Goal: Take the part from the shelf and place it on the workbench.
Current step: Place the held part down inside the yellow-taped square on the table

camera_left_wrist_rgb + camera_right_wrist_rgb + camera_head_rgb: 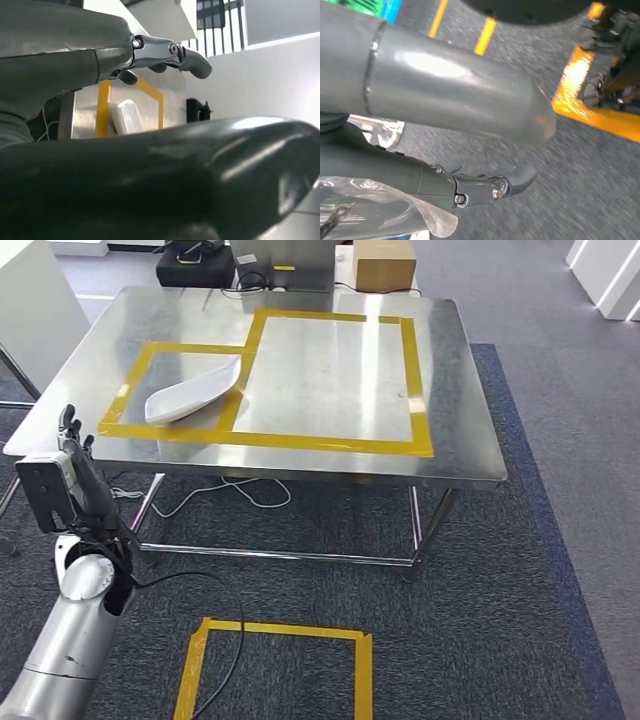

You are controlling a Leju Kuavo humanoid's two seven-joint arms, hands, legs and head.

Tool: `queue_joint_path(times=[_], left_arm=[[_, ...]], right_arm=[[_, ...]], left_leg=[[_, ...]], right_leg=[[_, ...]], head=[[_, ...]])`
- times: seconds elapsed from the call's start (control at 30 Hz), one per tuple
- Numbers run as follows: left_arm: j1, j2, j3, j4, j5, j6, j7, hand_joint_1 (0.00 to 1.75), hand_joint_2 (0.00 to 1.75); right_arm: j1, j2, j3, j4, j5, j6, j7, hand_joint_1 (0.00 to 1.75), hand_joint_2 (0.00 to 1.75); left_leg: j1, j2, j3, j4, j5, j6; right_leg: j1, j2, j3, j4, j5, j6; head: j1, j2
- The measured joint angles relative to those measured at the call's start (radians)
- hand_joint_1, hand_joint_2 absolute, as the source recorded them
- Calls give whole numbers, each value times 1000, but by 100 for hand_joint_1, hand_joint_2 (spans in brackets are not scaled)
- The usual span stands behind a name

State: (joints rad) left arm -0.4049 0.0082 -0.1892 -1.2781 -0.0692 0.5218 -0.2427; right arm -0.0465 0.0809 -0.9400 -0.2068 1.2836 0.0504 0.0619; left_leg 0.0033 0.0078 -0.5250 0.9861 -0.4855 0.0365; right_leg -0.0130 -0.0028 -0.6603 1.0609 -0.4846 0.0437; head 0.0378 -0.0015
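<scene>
Left hand: the left hand (79,465) is raised on its silver arm, dark fingers (188,57) stretched out and apart, holding nothing.
Part: a white, smooth, shallow scoop-shaped part (192,392) lies ahead of the left hand and slightly to its right, on the bench inside the smaller yellow tape frame (124,390).
Bench: brushed steel bench (453,390), flat and shiny.
Floor: grey carpet (490,620) with a yellow tape square.
Right hand: the right hand (444,145) hangs over the carpet, fingers extended, empty.
</scene>
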Motion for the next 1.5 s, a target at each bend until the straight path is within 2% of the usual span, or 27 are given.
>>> queue_joint_path(times=[0.07,0.1,0.13,0.17,0.2,0.27,0.33,0.37,0.43,0.47,0.57,0.6,0.63,0.7,0.77,0.83,0.93,0.97,1.03,1.1,1.13,1.17,1.2,1.3,1.33,1.43,1.5], left_arm=[[1,0,0,0,0,0,0,0,0],[2,-1,0,0,0,0,-1,0,0],[4,-1,-1,0,0,0,-1,0,0],[5,-1,-1,0,1,0,-1,0,0],[7,-1,-1,0,1,1,-1,0,0],[8,0,0,-1,1,3,-3,0,0],[6,0,0,-4,0,5,-6,0,0],[6,0,0,-5,0,6,-7,0,0],[6,2,-1,-5,0,8,-8,0,0],[7,2,-1,-5,0,10,-9,0,0],[9,5,-1,-5,-1,11,-9,0,0],[11,6,-1,-5,-2,11,-9,0,0],[13,8,-1,-5,-2,12,-9,0,0],[16,9,-1,-5,-3,12,-9,0,0],[15,10,-1,-5,-4,13,-9,0,0],[15,10,-1,-6,-6,14,-11,0,0],[18,12,0,-7,-8,16,-12,0,0],[18,13,0,-7,-9,15,-12,0,0],[20,14,0,-7,-11,12,-12,0,0],[26,15,1,-7,-12,9,-12,0,0],[31,15,1,-7,-12,8,-12,0,0],[36,16,1,-7,-12,6,-12,0,0],[39,17,1,-7,-12,5,-12,0,0],[43,19,4,-9,-11,1,-13,0,0],[44,19,5,-11,-11,0,-13,0,0],[51,20,7,-16,-6,-6,-12,0,0],[54,21,8,-19,-3,-9,-12,0,0]], right_arm=[[0,0,0,0,0,1,0,0,0],[-1,1,0,0,0,1,0,0,0],[-1,1,0,0,0,1,0,0,0],[-2,1,0,0,0,0,0,0,0],[-2,1,0,0,0,-1,0,0,0],[-3,1,0,0,-1,-3,-1,0,0],[-7,1,0,0,-1,-3,-2,0,0],[-7,1,0,0,-1,-3,-3,0,0],[-6,2,0,0,-2,-3,-3,0,0],[-6,2,0,1,-2,-3,-3,0,0],[-6,3,0,1,-2,-4,-3,0,0],[-6,3,0,1,-1,-5,-3,0,0],[-5,3,0,1,-1,-5,-3,0,0],[-5,3,0,1,-1,-5,-3,0,0],[-5,3,0,1,-1,-4,-3,0,0],[-5,4,0,2,-1,-3,-3,0,0],[-5,4,0,1,-1,-3,-3,0,0],[-4,4,0,1,-2,-3,-4,0,0],[-4,3,0,1,-7,-3,-8,0,0],[-3,4,0,1,-14,-4,-16,0,0],[-3,4,0,2,-16,-6,-21,0,0],[-2,4,0,2,-16,-9,-26,0,0],[-2,4,0,1,-16,-13,-29,0,0],[-3,3,0,1,-13,-31,-36,0,0],[-4,2,0,0,-12,-36,-37,0,0],[-1,2,0,0,-11,-47,-38,0,0],[-1,3,0,0,-10,-56,-38,0,0]], left_leg=[[-1,1,-30,1,23,7],[-1,1,-47,2,36,7],[-2,1,-63,3,48,6],[-2,1,-79,4,60,4],[-2,1,-93,5,71,2],[-4,1,-115,8,90,-5],[-6,1,-125,10,110,-15],[-6,2,-127,8,120,-21],[-4,0,-133,6,129,-33],[-3,-1,-140,19,107,-38],[2,-4,-181,176,-41,-52],[4,-4,-192,242,-76,-55],[4,-4,-191,286,-87,-57],[5,-4,-144,269,-53,-56],[4,-4,-43,137,-20,-48],[1,-4,27,27,-29,-39],[-2,-2,30,-2,-28,-20],[-1,-1,26,-3,-20,-12],[1,1,12,-6,-3,1],[0,1,-9,-4,11,6],[0,1,-18,-3,17,6],[-1,1,-26,-2,22,5],[-1,1,-31,-1,26,3],[-3,1,-40,6,31,-6],[-5,1,-43,8,34,-11],[-5,1,-50,10,40,-28],[-3,-1,-65,43,14,-38]], right_leg=[[0,1,-36,121,-96,7],[0,1,-47,181,-122,9],[0,1,-47,219,-124,11],[0,1,-30,224,-105,12],[0,1,4,193,-75,11],[1,1,116,50,-45,6],[3,2,199,-72,-60,-3],[6,3,210,-97,-67,-8],[6,0,193,-100,-54,-24],[4,-2,185,-101,-44,-34],[3,-7,151,-101,-6,-53],[3,-7,136,-100,7,-54],[4,-7,120,-98,19,-53],[4,-7,87,-91,37,-49],[5,-6,60,-80,50,-42],[7,-6,45,-70,61,-32],[6,-6,35,-67,75,-14],[4,-5,26,-56,65,-9],[2,-2,-15,27,4,-2],[2,-1,-68,167,-72,4],[2,-1,-82,214,-90,5],[2,-1,-75,223,-91,6],[1,-1,-47,190,-74,5],[3,-1,89,-17,-13,-6],[3,0,114,-58,-7,-10],[5,-1,122,-76,-1,-25],[1,-3,121,-82,7,-39]], head=[[2,0],[3,0],[3,0],[3,0],[3,0],[4,0],[3,0],[3,0],[3,0],[1,0],[-5,0],[-6,0],[-6,0],[-6,0],[-6,0],[-5,0],[-6,0],[-5,0],[-3,0],[-1,0],[-1,0],[-1,0],[-1,0],[-1,0],[-1,0],[-2,0],[-3,0]])
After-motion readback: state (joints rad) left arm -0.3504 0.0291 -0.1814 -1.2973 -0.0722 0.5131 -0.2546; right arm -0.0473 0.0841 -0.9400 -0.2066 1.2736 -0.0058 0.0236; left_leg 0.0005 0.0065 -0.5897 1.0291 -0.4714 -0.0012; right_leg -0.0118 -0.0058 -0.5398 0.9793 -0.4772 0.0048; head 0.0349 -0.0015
